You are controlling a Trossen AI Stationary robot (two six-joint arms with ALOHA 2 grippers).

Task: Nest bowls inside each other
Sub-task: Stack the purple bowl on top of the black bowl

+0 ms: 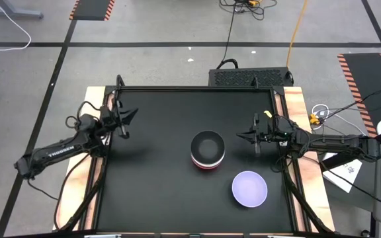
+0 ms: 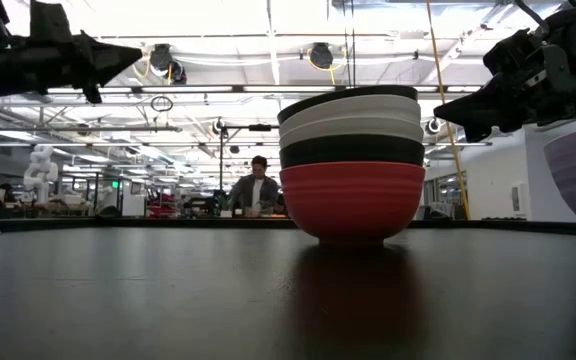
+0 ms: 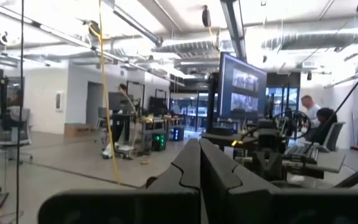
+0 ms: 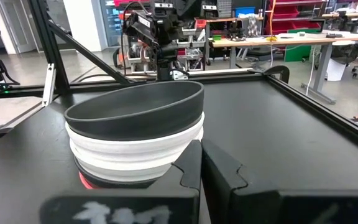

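Note:
A stack of nested bowls (image 1: 208,150) stands near the table's middle on its red bottom bowl (image 2: 353,202); above the red one sit a black, two white and a black top bowl (image 4: 135,111). A pale lavender bowl (image 1: 249,188) stands alone on the table toward the near right. My right gripper (image 1: 243,137) hovers shut just right of the stack, above the table. My left gripper (image 1: 135,114) is shut and raised over the table's far left part. Neither touches a bowl.
The black table top (image 1: 157,192) has a raised frame along its edges. Free room lies left of the stack and along the near edge. Cables and a dark box (image 1: 250,77) lie beyond the far edge. A person (image 2: 256,190) sits in the room behind.

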